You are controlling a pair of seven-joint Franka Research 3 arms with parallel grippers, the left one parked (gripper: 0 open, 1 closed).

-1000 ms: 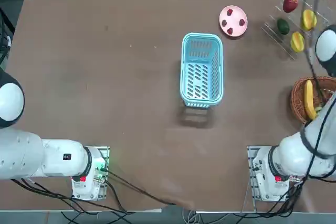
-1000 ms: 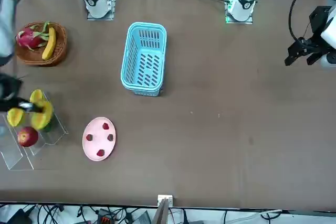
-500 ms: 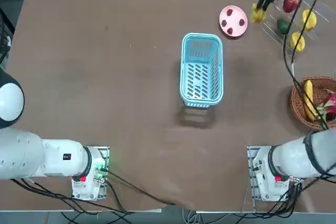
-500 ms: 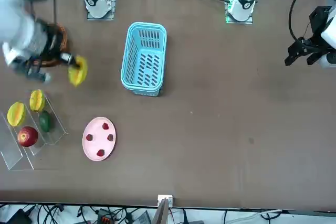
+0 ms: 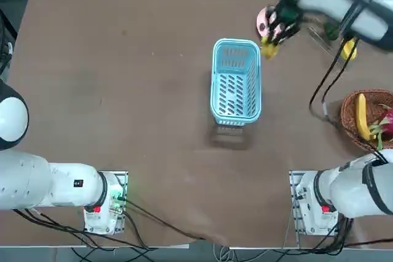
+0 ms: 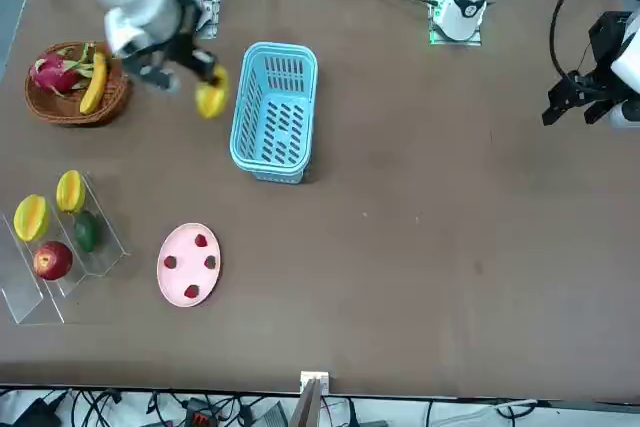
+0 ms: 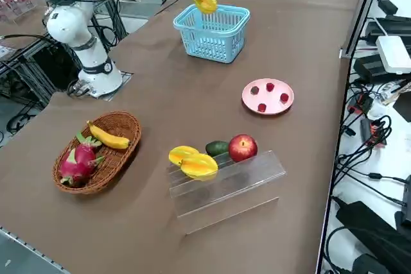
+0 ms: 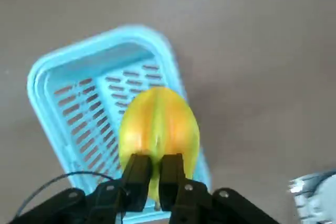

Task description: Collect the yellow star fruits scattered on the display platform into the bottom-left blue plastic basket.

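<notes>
Pinching one star fruit (image 8: 159,129) tight, the right end effector (image 8: 155,174) hangs above the blue plastic basket's (image 5: 236,81) rim — better centred over the slats before letting go. Two more wait on the display platform (image 7: 225,187).

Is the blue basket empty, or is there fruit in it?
Empty. Only bare slats show inside the blue basket. The right tool holds a yellow star fruit beside its rim, not yet inside.
</notes>
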